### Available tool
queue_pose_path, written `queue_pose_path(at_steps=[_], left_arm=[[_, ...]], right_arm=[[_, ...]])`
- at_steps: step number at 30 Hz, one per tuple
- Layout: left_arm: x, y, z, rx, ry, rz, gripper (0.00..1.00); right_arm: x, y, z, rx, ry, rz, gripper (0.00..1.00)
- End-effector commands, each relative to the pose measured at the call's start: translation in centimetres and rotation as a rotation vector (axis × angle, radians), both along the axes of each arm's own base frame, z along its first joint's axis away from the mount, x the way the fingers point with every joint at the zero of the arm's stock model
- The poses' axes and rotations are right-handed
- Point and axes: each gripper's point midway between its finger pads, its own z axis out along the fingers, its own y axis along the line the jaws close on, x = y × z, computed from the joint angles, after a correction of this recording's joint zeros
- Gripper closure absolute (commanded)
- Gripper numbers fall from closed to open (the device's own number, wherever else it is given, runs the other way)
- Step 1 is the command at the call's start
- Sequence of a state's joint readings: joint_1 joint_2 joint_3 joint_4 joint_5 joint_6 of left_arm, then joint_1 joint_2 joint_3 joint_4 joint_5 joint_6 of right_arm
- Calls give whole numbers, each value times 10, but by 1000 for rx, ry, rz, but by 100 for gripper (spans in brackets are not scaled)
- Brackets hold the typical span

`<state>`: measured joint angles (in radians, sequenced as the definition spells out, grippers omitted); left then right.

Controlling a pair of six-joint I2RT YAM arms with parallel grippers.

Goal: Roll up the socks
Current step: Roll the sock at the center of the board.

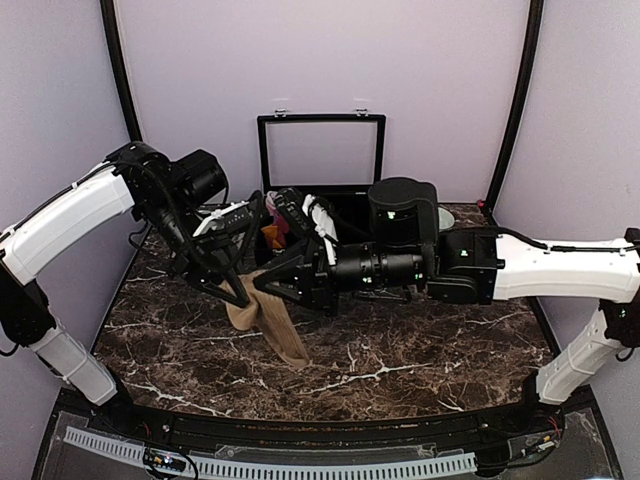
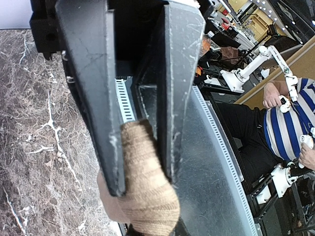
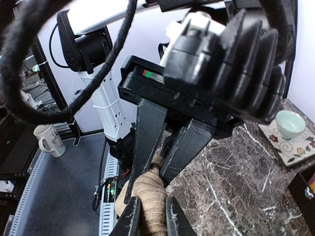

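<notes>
The tan-brown sock (image 1: 272, 322) hangs above the marble table, its lower end dangling free in the air. My left gripper (image 1: 236, 286) is shut on its upper end; in the left wrist view the sock (image 2: 152, 206) bulges between and below the fingers (image 2: 110, 162). My right gripper (image 1: 266, 288) is shut on the same sock (image 3: 147, 189) right beside the left gripper (image 3: 165, 164), fingertips almost meeting. A bit of red and orange fabric (image 1: 274, 232) shows in the black case, mostly hidden behind the arms.
An open black case (image 1: 320, 125) stands at the back middle, its lid upright. A pale green cup (image 3: 288, 123) on a patterned tile sits at the back right. Purple walls close in the sides and back.
</notes>
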<state>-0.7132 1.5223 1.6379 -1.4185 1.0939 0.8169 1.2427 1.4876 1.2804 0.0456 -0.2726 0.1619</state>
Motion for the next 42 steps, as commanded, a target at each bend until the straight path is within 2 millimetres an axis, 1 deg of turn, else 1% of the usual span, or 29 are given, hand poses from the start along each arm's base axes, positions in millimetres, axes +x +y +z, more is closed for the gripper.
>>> queue_pose_path(at_steps=[1,2,3,4,5,6,7,8,9,10,11,13,14,16,20,21,23,27,29,32,34,36,39,40,42], left_arm=[[-8,3,23,-61,-13,-20,100],[-7,3,22,-54,-25,-18,100],[-4,2,20,-43,-44,-13,100],[2,2,16,-20,-66,2,95],[9,0,11,1,-107,22,84],[20,-1,6,30,-160,55,70],[30,-2,3,50,-210,94,59],[41,-2,1,61,-272,138,48],[52,-3,0,72,-322,188,40],[59,-1,1,75,-369,225,27],[70,0,1,84,-432,274,21],[81,2,7,76,-498,327,20],[83,4,11,58,-535,344,20],[81,8,13,27,-589,352,20],[86,15,13,0,-673,396,21],[87,15,12,1,-677,408,21],[87,15,9,6,-676,412,22],[92,14,6,23,-679,445,21],[92,13,-2,43,-672,445,20],[85,11,-15,64,-636,426,16],[80,11,-25,76,-631,417,12],[79,13,-34,100,-641,414,12],[89,19,-41,135,-691,449,12],[94,21,-41,144,-714,467,13],[107,24,-39,166,-766,512,21]], right_arm=[[-3,9,-20,-103,32,39,91],[-3,11,-25,-124,44,42,99],[0,13,-30,-147,53,29,100],[4,14,-33,-159,69,3,100],[7,13,-35,-164,92,-24,100],[11,13,-38,-164,109,-46,100],[15,13,-40,-162,124,-77,100],[21,12,-43,-163,138,-115,100],[27,11,-46,-161,152,-153,100],[31,11,-48,-156,166,-180,100],[35,10,-49,-148,177,-210,100],[49,7,-50,-127,211,-306,100],[56,6,-49,-117,228,-350,100],[65,4,-46,-85,265,-415,100],[73,4,-33,-19,328,-467,100],[76,8,-36,-21,339,-477,100],[78,13,-34,-16,349,-487,100],[77,25,-26,12,374,-460,100],[76,30,-23,23,393,-445,100],[74,35,-19,49,419,-430,100],[74,36,-15,75,432,-427,100],[73,36,-13,90,443,-417,100],[71,37,-14,86,455,-406,100],[70,38,-15,86,463,-400,100],[67,40,-17,83,479,-385,100]])
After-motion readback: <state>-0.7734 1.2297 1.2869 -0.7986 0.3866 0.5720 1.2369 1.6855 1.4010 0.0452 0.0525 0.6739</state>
